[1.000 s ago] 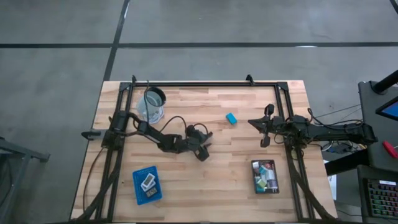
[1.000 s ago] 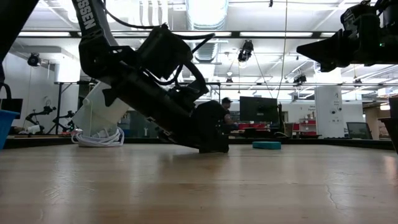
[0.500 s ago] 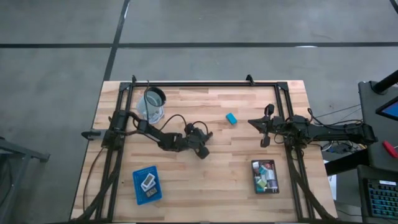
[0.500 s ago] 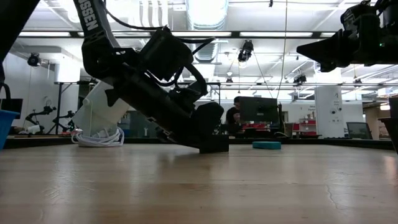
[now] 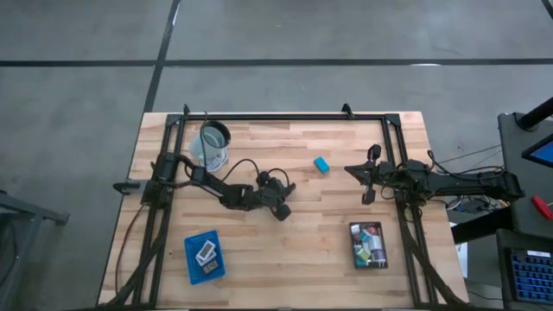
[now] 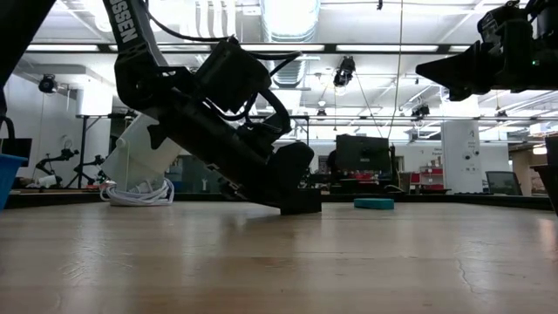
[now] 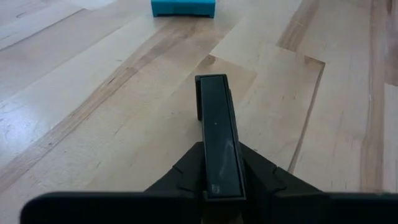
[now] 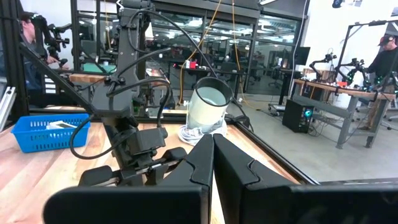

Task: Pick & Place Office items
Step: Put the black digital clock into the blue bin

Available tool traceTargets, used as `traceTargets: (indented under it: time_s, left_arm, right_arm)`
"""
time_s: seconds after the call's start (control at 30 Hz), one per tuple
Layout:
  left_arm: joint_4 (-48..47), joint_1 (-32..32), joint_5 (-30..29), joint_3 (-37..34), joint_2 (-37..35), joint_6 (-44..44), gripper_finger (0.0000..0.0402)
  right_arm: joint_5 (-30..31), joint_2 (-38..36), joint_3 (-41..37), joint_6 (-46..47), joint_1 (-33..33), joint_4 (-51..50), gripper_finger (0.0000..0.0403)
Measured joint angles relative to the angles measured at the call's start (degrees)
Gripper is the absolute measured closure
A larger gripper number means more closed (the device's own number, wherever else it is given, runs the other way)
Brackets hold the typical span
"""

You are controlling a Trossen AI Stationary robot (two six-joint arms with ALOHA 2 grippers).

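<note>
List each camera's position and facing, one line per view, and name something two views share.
High: overhead, straight down on the table, both arms.
Low: table height, looking level across; left gripper down at the wood.
Left wrist: on the left arm, facing along the boards; its fingers are part open and empty.
Right wrist: on the right arm, facing the left arm; its own fingers shut.
Shared: teal block.

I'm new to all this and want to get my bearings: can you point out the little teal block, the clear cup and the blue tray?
teal block (image 5: 320,164), high view, its top face.
clear cup (image 5: 214,136), high view, its rim.
blue tray (image 5: 192,257), high view, its left wall.
</note>
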Motion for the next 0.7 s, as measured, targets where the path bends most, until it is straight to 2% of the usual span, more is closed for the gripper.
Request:
traceTargets:
  time_s: [0.3, 0.5, 0.7]
  left_arm:
    - [-0.36, -0.04, 0.60, -0.04, -0.54, 0.00, 0.0338]
    - [-2.99, -0.18, 2.23, -0.15, -4.24, 1.15, 0.0323]
    - [-9.81, -0.12, 1.03, -0.22, -9.29, 1.44, 0.0343]
  right_arm:
    - [0.00, -0.01, 0.00, 0.01, 0.00, 0.00, 0.0394]
    - [-0.01, 0.00, 0.00, 0.01, -0.02, 0.02, 0.0394]
    - [-0.02, -0.03, 0.00, -0.01, -0.01, -0.03, 0.0394]
